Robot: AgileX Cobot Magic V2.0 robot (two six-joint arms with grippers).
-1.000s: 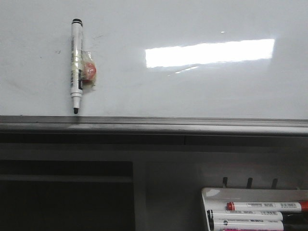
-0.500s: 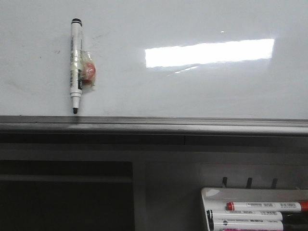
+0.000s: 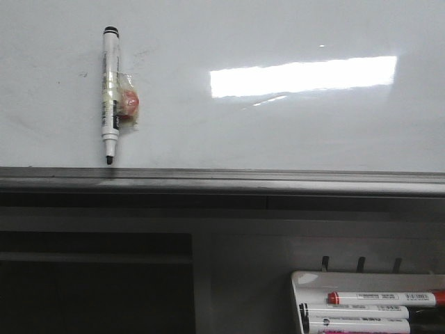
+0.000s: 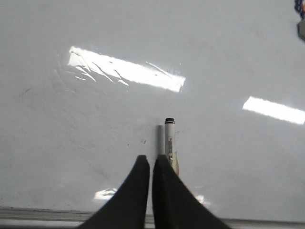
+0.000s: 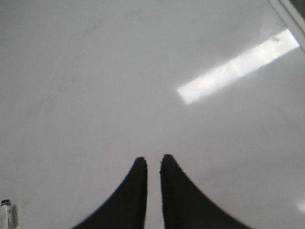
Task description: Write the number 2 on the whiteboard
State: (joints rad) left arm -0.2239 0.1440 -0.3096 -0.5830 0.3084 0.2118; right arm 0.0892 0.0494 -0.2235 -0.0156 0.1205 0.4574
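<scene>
Left gripper and right gripper, both nearly closed and empty, above bare whiteboard.

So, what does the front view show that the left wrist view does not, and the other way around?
Only the front view shows the small tray of spare markers below the board, the three hooks above it, and the uncapped tip of the marker on the board pointing down.

Only the left wrist view shows the left gripper, its fingers nearly together and holding nothing.

Both show the whiteboard, still without a 2, the grey rail at its edge, a bright light reflection, and the marker on the board.
</scene>
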